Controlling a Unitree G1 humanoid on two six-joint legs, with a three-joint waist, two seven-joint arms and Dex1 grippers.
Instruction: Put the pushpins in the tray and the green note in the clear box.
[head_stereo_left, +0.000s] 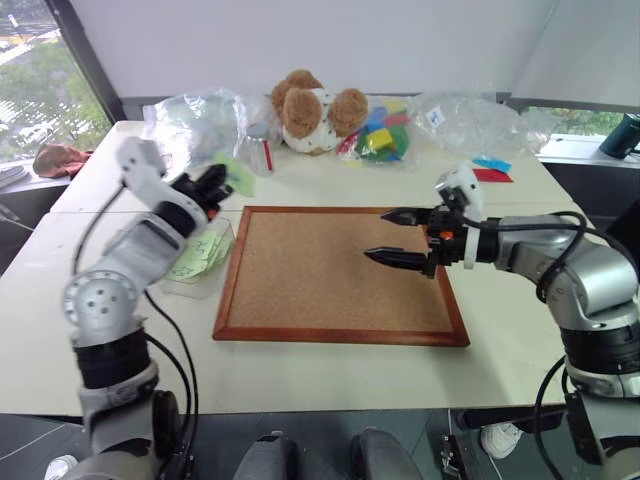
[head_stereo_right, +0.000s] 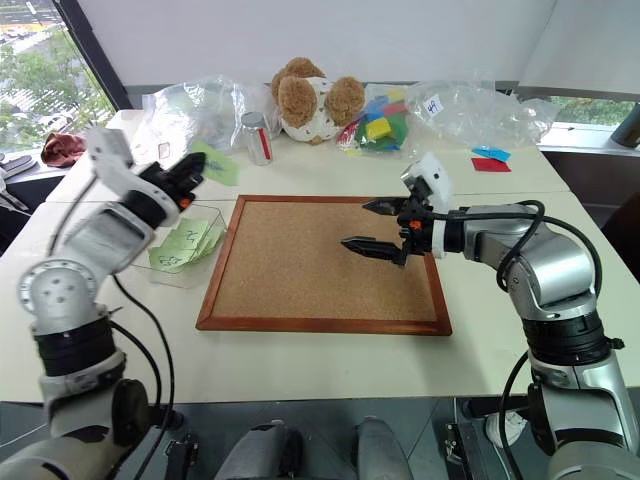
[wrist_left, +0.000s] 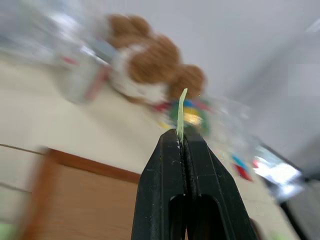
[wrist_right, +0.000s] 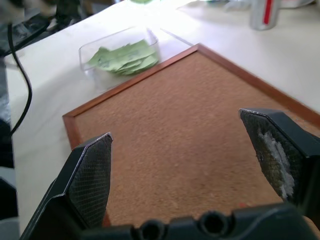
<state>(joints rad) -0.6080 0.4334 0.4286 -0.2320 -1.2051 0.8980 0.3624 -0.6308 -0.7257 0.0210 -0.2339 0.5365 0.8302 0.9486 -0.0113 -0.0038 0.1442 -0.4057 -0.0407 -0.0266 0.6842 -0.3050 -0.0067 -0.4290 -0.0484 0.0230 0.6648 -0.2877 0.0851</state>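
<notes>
Now the note step is in hand: my left gripper (head_stereo_right: 190, 166) has its jaws pressed together on the green note (head_stereo_right: 218, 164), which stands out past the fingertips, raised over the table (head_stereo_right: 320, 365) beside the left edge of the corkboard (head_stereo_right: 320, 262). Seen along the left wrist, the paper rises edge-on from between the two shut fingers (wrist_left: 165, 170). Below and a little nearer me sits the clear box (head_stereo_right: 190, 246), just beside the corkboard's frame, with other light-green notes already lying inside it.

My right gripper (head_stereo_right: 385, 226) hangs over the right half of the corkboard, jaws wide apart and holding nothing. I can make out no pushpins on the cork and cannot find the tray, so I judge that part either done or hidden from me.

Next move — bring the left gripper down over the box until the paper hangs within its walls, then part the jaws. Thin paper may cling to a finger or drift past the rim, so the release should be low.
</notes>
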